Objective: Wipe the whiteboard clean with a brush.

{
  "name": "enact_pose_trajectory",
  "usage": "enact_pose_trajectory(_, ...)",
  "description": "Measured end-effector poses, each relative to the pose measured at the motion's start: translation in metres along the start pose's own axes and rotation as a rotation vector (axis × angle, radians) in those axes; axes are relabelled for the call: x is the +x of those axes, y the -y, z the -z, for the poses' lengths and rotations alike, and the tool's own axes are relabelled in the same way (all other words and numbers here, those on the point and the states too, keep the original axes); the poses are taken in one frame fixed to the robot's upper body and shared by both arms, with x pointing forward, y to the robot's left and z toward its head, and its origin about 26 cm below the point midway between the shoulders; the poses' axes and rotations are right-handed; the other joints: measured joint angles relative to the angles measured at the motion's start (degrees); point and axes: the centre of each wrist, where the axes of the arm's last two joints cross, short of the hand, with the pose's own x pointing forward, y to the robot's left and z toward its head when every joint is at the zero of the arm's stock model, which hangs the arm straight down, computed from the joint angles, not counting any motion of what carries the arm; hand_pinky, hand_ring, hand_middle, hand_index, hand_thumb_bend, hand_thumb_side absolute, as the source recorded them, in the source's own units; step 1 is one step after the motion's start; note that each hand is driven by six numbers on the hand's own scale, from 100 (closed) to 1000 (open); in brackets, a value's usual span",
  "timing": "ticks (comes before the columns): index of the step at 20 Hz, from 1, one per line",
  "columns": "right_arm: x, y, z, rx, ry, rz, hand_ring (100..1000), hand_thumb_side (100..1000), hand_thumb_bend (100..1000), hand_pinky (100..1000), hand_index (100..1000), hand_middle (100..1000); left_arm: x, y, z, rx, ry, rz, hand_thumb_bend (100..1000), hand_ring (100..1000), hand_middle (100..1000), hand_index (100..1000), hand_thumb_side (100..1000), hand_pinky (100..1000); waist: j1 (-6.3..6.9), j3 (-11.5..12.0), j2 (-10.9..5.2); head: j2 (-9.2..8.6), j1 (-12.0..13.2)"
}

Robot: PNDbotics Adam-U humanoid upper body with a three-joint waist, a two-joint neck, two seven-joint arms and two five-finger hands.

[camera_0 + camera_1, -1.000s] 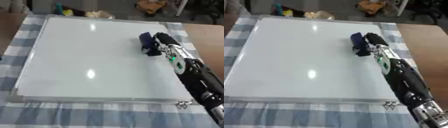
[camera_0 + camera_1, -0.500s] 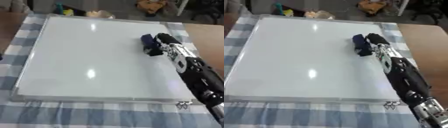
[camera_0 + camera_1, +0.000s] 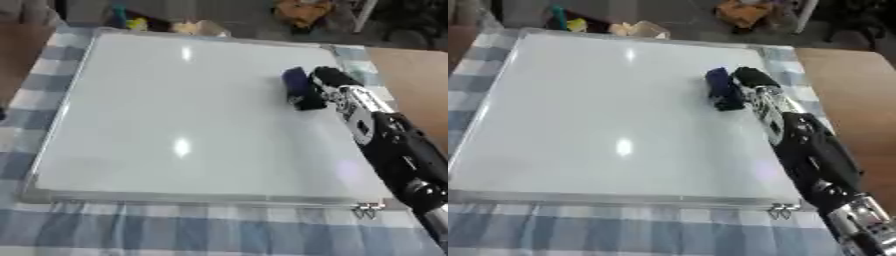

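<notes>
Gripping the blue brush point(image 3: 298, 88), right hand point(image 3: 333, 85) is curled round it, pressed flat on the whiteboard point(image 3: 175, 110), upper right.

The whiteboard point(image 3: 175, 110) has a smooth, glossy white surface — lamp glints show on it — inside a thin silvery metal-looking frame. The brush point(image 3: 297, 89) at 2 o'clock looks dark blue and matt. Under the board lies a checked cloth point(image 3: 175, 230), soft and matt; at 3 o'clock, bare wood point(image 3: 411, 75).
</notes>
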Motion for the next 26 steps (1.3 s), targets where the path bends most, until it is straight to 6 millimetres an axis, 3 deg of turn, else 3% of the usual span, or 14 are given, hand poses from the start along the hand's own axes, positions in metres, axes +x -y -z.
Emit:
enact_pose_trajectory(8, -0.0013, 0.0008, 0.0004, 0.023, -0.001, -0.012, 606, 717, 276, 614, 312, 558, 0.0, 0.0, 0.0, -0.001, -0.001, 0.0, 665, 510, 568, 690, 951, 546, -0.09, -0.02, -0.13, 0.02, 0.04)
enact_pose_trajectory(26, -0.0038, 0.0005, 0.0004, 0.06, -0.008, -0.014, 612, 688, 261, 624, 346, 562, 0.0, 0.0, 0.0, -0.001, -0.001, 0.0, 667, 508, 567, 689, 951, 546, -0.34, -0.15, -0.34, 0.04, 0.26)
